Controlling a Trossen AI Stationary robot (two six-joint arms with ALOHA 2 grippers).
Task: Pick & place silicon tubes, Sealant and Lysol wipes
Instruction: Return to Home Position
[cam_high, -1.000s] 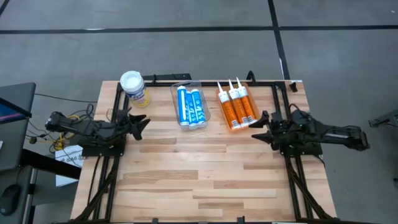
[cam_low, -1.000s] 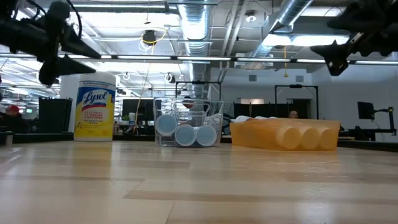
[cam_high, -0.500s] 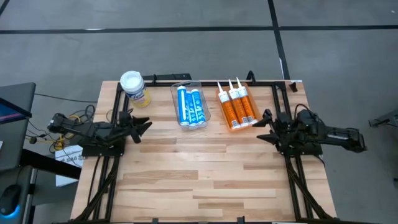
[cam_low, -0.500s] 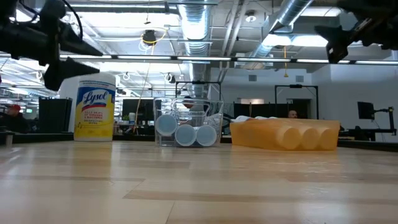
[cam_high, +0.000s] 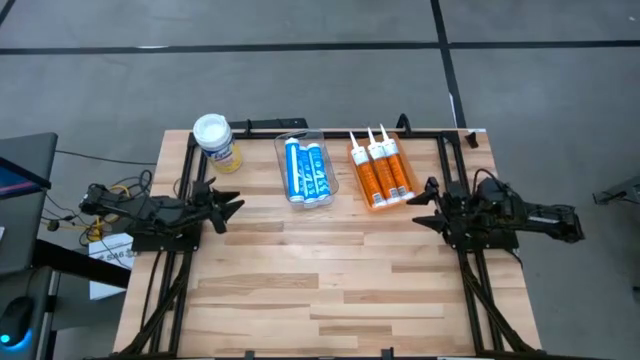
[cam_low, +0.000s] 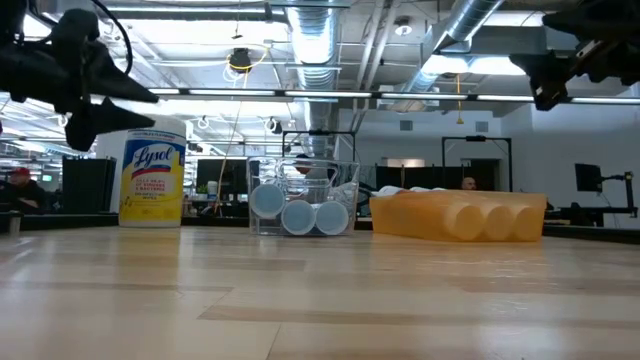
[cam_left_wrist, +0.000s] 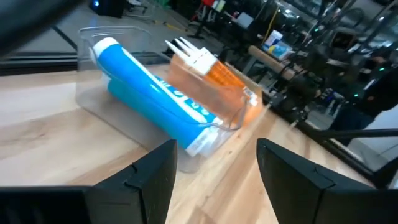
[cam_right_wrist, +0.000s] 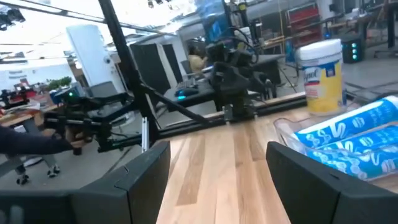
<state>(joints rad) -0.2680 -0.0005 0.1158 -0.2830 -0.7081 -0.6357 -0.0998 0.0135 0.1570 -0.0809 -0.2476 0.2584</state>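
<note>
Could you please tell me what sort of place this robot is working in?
Probably an open robotics lab or workshop: bare silver ventilation ducts run overhead, benches with dark monitors fill the room behind, and the pale wooden table stands on a grey concrete floor.

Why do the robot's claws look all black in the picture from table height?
Low view: bright ceiling lights shine behind the left gripper and right gripper, so they show as dark outlines. High view: light falls evenly on the table, and both open grippers' shapes read plainly.
</note>
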